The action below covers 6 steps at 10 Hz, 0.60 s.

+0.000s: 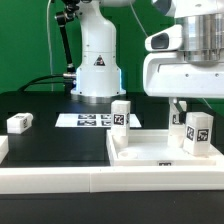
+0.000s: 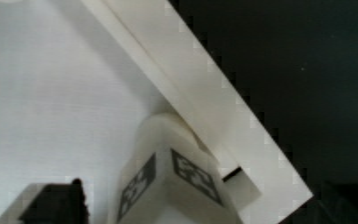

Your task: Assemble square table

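Note:
The square table top [image 1: 150,152] lies flat at the exterior view's lower right, white with a raised rim. One white tagged leg [image 1: 121,114] stands upright at its far left corner. Two more legs stand at its right side. A fourth leg [image 1: 20,123] lies loose on the black table at the left. My gripper [image 1: 183,112] hangs just above and behind the nearer right leg. In the wrist view the leg [image 2: 176,172] stands by the top's rim [image 2: 194,80], between my jaws [image 2: 179,214]. One dark finger [image 2: 51,205] shows apart from the leg; the other shows on the leg's other side. The jaws look open.
The marker board [image 1: 95,120] lies flat in front of the robot base [image 1: 97,60]. A long white rail [image 1: 50,186] edges the black surface at the front. A green wall is behind.

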### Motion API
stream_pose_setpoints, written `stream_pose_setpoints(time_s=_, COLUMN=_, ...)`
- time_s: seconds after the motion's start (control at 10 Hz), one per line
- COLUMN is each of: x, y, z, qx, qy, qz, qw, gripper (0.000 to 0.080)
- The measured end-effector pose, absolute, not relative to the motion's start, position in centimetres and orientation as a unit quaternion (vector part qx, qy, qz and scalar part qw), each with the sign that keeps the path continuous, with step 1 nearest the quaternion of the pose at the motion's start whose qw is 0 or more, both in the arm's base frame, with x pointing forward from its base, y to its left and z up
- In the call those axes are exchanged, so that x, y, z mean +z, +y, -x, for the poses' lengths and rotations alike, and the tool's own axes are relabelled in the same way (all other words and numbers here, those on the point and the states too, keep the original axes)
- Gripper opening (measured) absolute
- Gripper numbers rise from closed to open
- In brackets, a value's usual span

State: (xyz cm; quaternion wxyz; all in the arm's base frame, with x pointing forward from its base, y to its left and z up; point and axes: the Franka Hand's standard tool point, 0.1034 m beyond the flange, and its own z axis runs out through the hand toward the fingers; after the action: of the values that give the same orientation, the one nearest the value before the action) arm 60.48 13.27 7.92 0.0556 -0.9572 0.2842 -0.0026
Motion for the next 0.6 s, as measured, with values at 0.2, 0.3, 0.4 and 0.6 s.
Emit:
stream_pose_setpoints(time_s=0.2, x=7.91, y=13.12, z=-60.49, qx=-0.011, qy=0.179, qz=0.983, qw=0.040, gripper=0.0649)
stream_pose_setpoints(time_s=0.3, x=7.96, y=13.09, z=-60.54, qx=-0.013, qy=0.141, qz=0.989, qw=0.038, gripper=0.0649)
stream_pose_setpoints(time_s=0.4, x=7.96, y=12.95, z=-60.57, qx=-0.016, qy=0.089, qz=0.995, qw=0.033, gripper=0.0649)
stream_pose_setpoints(time_s=0.6, x=7.97, y=12.74, z=-60.62, qx=-0.018, qy=0.024, qz=0.999, qw=0.031, gripper=0.0649)
